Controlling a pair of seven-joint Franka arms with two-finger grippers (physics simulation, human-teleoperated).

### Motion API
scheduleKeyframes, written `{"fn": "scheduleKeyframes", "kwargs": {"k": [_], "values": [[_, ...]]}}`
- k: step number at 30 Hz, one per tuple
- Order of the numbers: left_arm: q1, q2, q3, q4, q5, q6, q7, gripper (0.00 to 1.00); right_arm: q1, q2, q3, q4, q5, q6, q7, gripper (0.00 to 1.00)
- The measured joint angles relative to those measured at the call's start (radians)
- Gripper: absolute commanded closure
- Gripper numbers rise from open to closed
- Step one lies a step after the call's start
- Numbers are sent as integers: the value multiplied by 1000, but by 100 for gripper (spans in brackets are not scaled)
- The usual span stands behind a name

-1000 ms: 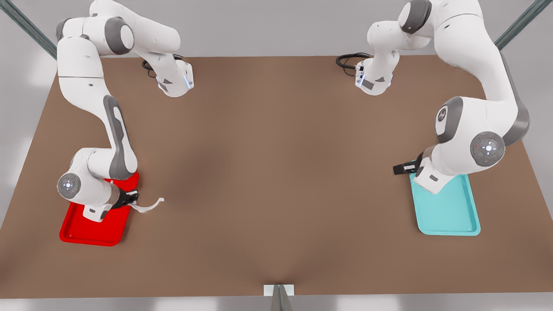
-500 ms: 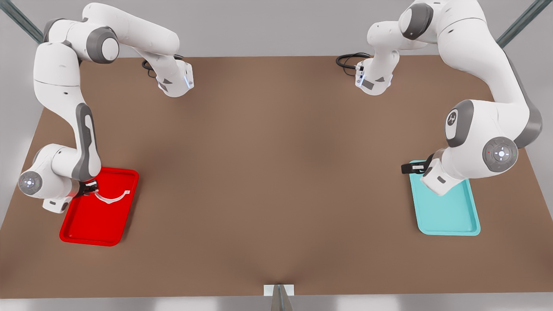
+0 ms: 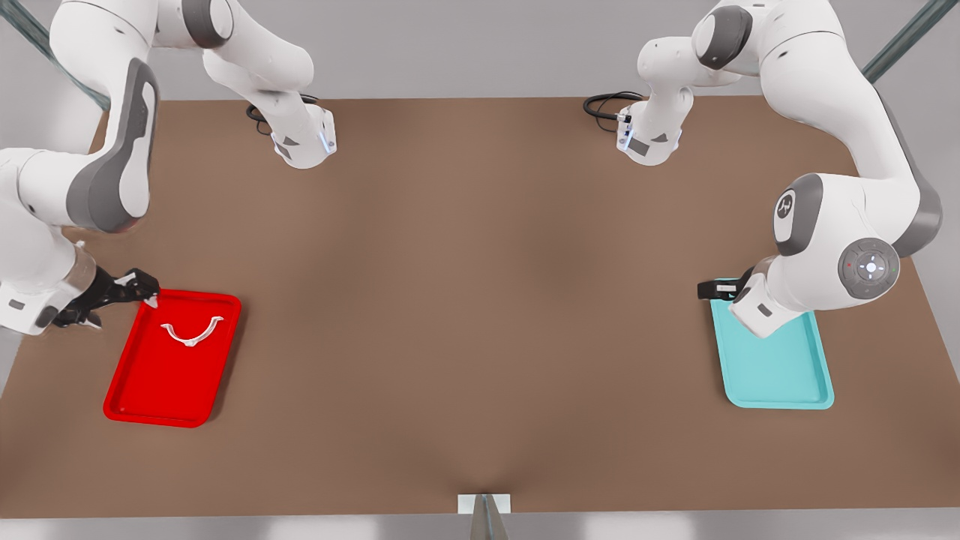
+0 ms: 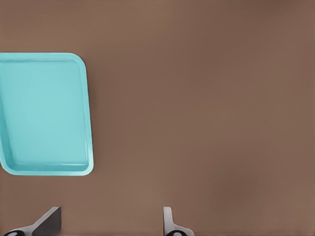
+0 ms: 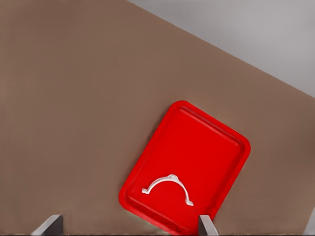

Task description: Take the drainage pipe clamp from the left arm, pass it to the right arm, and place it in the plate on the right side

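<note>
Clamp: the clamp (image 3: 192, 332) is lying flat inside the red plate (image 3: 131, 375), in its far half, touching no gripper. In the right wrist view the clamp (image 5: 168, 189) is sitting near one short rim of the plate (image 5: 216, 147).

Clamp axis: its two tab ends are spanning across the plate's short width, the arc bowing toward the near edge of the table (image 3: 480, 300).

Right gripper: the right gripper (image 3: 112, 298) is hanging by the plate's far-left corner in the front view, fingers spread wide and holding nothing. Its fingertips (image 5: 53, 223) are showing at the bottom edge of its own wrist view, one over bare table and the other by the plate's corner.

Key relation: the clamp is lying just to the front view's right of this gripper and a little nearer, well inside the rim; the right arm is by far the closer one.

Left gripper: the left gripper (image 3: 712, 288) is waiting over the far-left corner of the teal tray (image 3: 787, 375), across the table. Its fingers (image 4: 47, 222) are standing wide apart and empty, with the teal tray (image 4: 44, 113) beside them.

Stage: judging by how things lie, the placing looks done, with the clamp resting free in the plate.

Next: probably only a clear retreat for the right arm, with nothing needing a regrasp.

Risk: little, as long as the fingers are clearing the rim.
</note>
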Motion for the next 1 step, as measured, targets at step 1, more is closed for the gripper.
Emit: {"fn": "scheduleKeyframes", "kwargs": {"k": [1], "values": [[0,0,0,0,0,0,3,0,3,-23,0,-15,9,-33,24,0]]}}
